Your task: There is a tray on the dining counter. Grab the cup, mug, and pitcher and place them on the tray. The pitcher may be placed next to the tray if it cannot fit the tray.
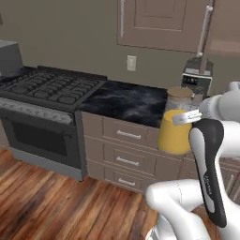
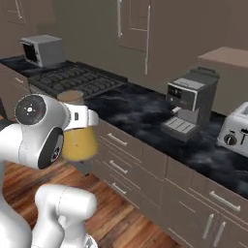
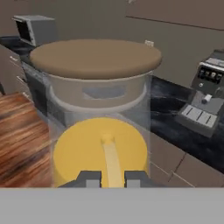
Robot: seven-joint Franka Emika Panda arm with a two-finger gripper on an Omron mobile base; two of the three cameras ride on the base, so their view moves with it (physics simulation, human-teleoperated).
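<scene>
White arm folded upward, gripper (image 3: 109, 178) level, fingers (image 3: 89, 178) clamped on one pitcher (image 1: 176, 125) of orange liquid, held in the air above the wood floor (image 1: 42, 201) before a black marble tabletop (image 2: 145, 114). One coffee machine (image 2: 190, 102), one toaster (image 2: 234, 131), one stove (image 1: 44, 89).

pitcher (image 3: 99, 131), tan lid, upright, held aloft

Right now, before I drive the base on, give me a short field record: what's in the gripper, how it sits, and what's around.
held: pitcher, clear glass with orange liquid
lid: tan round lid on top
gripper: gripper shut on the pitcher's handle
pitcher pose: upright, lifted clear of the counter, in front of the drawers
counter: black marble top with coffee machine and toaster
left of counter: stove
</scene>
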